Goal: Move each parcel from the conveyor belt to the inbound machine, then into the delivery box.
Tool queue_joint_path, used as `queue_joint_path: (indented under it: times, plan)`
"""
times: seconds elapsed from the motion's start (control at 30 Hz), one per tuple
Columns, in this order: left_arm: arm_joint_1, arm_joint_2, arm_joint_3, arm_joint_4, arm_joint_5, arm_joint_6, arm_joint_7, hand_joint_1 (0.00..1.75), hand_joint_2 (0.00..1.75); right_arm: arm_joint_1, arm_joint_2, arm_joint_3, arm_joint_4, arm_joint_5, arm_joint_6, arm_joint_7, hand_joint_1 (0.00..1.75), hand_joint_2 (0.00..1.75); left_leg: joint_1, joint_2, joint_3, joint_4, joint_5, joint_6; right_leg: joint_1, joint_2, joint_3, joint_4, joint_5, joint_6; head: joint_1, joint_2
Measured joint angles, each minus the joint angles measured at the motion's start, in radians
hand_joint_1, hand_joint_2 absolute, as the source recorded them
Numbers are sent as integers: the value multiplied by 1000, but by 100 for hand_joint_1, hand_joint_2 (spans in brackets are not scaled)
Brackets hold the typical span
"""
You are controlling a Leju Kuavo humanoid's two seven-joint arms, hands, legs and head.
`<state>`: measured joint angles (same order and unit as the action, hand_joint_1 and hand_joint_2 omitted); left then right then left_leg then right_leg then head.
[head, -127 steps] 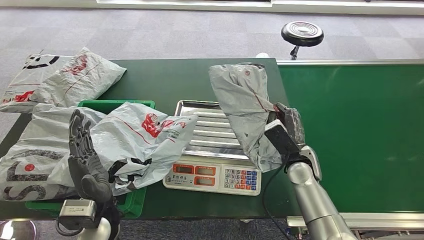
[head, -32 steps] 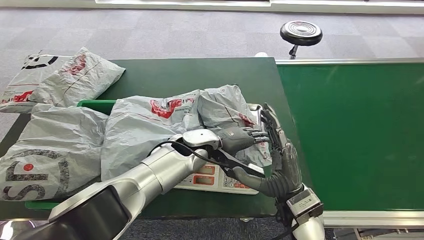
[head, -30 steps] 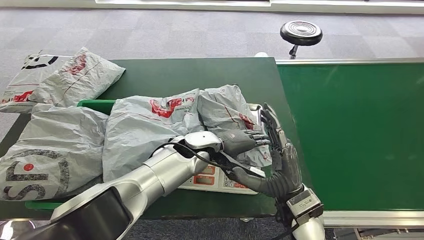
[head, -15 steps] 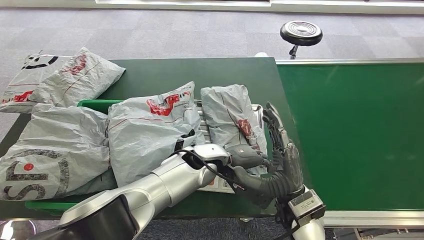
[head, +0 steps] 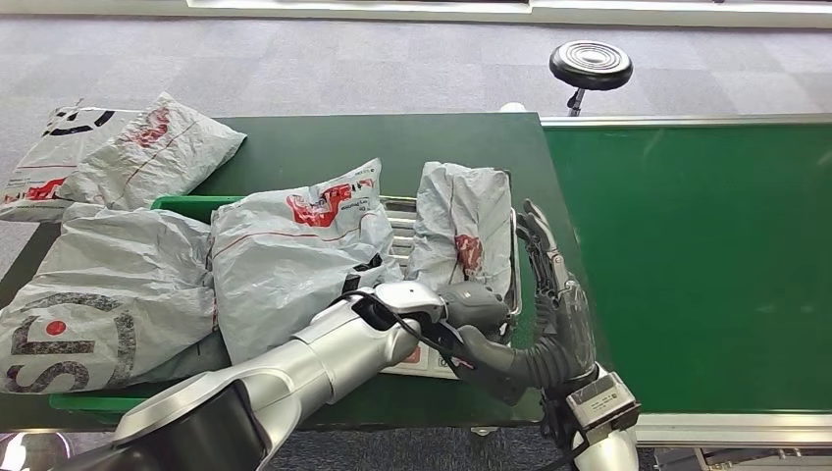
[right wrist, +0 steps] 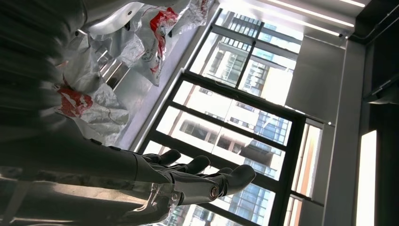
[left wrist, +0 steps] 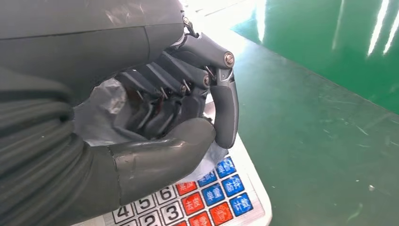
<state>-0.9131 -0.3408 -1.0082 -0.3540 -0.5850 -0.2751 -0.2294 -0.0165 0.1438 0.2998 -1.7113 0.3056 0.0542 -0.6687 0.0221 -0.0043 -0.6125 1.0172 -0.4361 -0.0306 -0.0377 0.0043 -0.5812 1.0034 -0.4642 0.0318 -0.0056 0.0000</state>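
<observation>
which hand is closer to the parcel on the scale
Left. The left hand grips the near end of the parcel on the scale; the right hand stands open just beside it.

Scale (head: 432, 358) mostly hidden under parcel (head: 461, 235) and left arm; display unseen, keypad (left wrist: 207, 197) cut by lower edge. Box (head: 186, 204) buried under bags, just a green rim at centre left. Far-left bag (head: 59, 147) cropped by left edge. Keypad characters too small to read.
</observation>
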Motion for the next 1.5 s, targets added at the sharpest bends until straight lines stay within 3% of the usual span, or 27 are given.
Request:
queue_joint_path:
  times: [0.33, 0.57, 0.7, 0.87, 0.97, 1.1, 1.17, 1.3, 1.5]
  plan:
    - [-7, 11, 0, 6, 2, 13, 1, 175, 175, 0, 0, 0, 0, 0, 0, -1, 0, 175, 0, 0, 0, 0, 0, 0, 0, 0, 0, 0, 0, 0, 0, 0]
    - [-49, 53, 12, -1, -1, 132, -2, 175, 175, 24, 0, 0, -6, 18, -10, -7, 0, 175, 0, 0, 0, 0, 0, 0, 0, 0, 0, 0, 0, 0, 0, 0]
    - [-120, 159, 38, -33, -99, 296, 55, 175, 175, 63, 0, -2, -28, 35, -19, -11, 0, 175, 1, 1, -1, 0, 1, -2, 1, 1, -2, 2, 0, 0, 0, 0]
    - [-236, 373, 125, -85, -340, 487, 164, 175, 175, 143, 0, -23, -83, 63, -32, -12, 0, 175, 1, 5, 0, -2, 2, -3, 1, 5, -5, 5, 0, -1, 0, 0]
    - [-272, 506, 206, -126, -434, 542, 197, 175, 175, 185, -1, -33, -104, 75, -36, -19, 0, 175, 2, 7, 0, -3, 2, -4, 1, 7, -6, 6, -1, -4, 0, 0]
    - [-268, 639, 395, -225, -538, 540, 170, 175, 175, 214, -1, -38, -117, 89, -38, -24, 0, 175, 2, 7, 0, -3, 2, -5, 2, 6, -7, 6, -2, -6, 0, 0]
    - [-253, 677, 488, -278, -572, 521, 154, 175, 175, 223, -1, -41, -126, 97, -40, -17, 0, 175, 2, 7, 0, -3, 2, -5, 1, 6, -7, 6, -2, -6, 0, 0]
    - [-205, 708, 626, -360, -630, 502, 141, 175, 175, 237, -1, -43, -141, 105, -46, -12, 0, 175, 2, 4, -1, -3, 2, -5, 1, 2, -6, 6, -3, -6, 0, 0]
    - [-173, 720, 719, -416, -645, 499, 137, 175, 175, 244, -1, -43, -151, 106, -49, -11, 0, 175, 1, 3, -1, -3, 2, -5, 1, 2, -6, 6, -3, -6, 0, 0]
